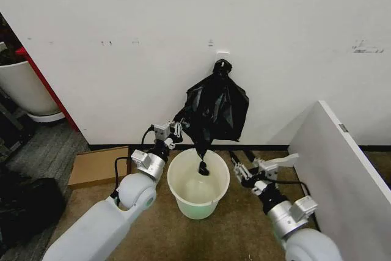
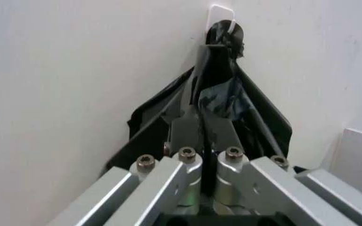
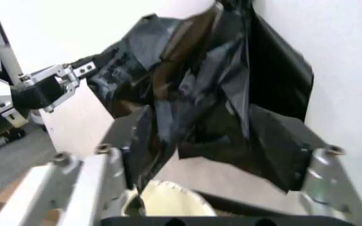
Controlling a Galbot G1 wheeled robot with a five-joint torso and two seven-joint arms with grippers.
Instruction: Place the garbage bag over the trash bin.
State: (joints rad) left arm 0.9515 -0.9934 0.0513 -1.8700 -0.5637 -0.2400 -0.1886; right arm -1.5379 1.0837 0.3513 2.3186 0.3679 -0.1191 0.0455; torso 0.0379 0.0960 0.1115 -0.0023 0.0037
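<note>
Left pincer (image 1: 178, 129) clamped on garbage bag (image 1: 214, 111); right pincer (image 1: 245, 169) apart, should catch opposite edge before spreading over trash bin (image 1: 197, 206).

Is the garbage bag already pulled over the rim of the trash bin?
No. The garbage bag hangs from the wall hook above the trash bin, and the white rim is bare, with only a thin tail dangling inside.

Looks like a bare utility corner, maybe a lab or storeroom: scuffed white wall (image 1: 183, 22), worn brown carpet (image 1: 238, 230), a flat cardboard box (image 1: 98, 166) on the floor, a wall hook (image 1: 222, 53) carrying black bags (image 1: 214, 108), a white panel (image 1: 342, 163) leaning nearby.
</note>
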